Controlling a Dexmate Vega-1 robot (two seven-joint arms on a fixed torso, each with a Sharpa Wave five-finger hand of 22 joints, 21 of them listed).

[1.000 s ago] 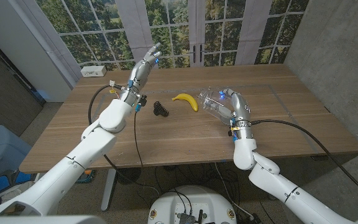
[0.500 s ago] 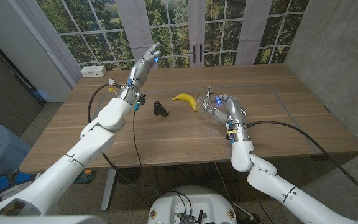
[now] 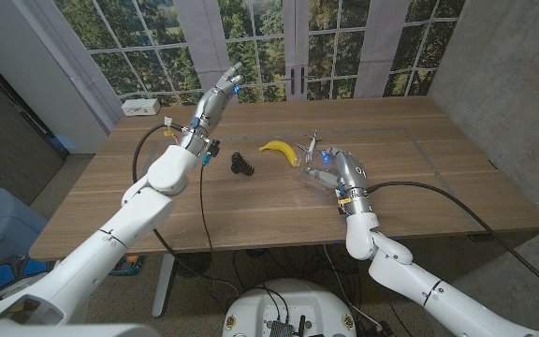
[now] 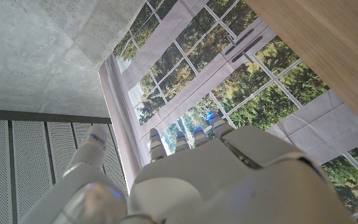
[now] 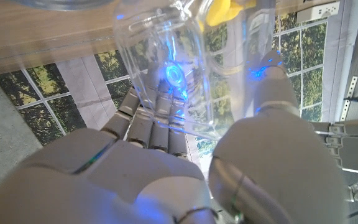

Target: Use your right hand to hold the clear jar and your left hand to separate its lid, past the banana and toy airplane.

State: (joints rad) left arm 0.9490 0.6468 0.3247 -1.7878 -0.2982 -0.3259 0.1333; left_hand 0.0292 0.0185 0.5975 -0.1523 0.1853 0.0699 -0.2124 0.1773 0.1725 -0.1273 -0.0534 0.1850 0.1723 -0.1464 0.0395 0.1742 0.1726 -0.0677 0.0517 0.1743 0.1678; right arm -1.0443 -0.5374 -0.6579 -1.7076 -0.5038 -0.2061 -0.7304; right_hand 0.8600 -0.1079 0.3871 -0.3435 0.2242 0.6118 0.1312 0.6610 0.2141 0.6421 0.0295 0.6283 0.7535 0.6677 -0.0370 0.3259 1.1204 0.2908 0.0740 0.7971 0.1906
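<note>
The right hand point(image 3: 337, 171) grasps the clear jar point(image 3: 313, 168), fingers wrapped around its transparent wall, near the middle of the wooden tabletop point(image 3: 419, 159). In the right wrist view the jar point(image 5: 179, 68) lies between the thumb and the fingers point(image 5: 148, 124), in contact with both. The banana point(image 3: 280, 151) lies just beside the jar, toward the robot's left. A small dark coil spring point(image 3: 241, 165) lies further left, apart from the banana. The left hand point(image 3: 215, 101) is raised above the far left part of the tabletop, released, fingers extended and apart, holding nothing; the left wrist view shows its fingers point(image 4: 185, 140) against the windows.
</note>
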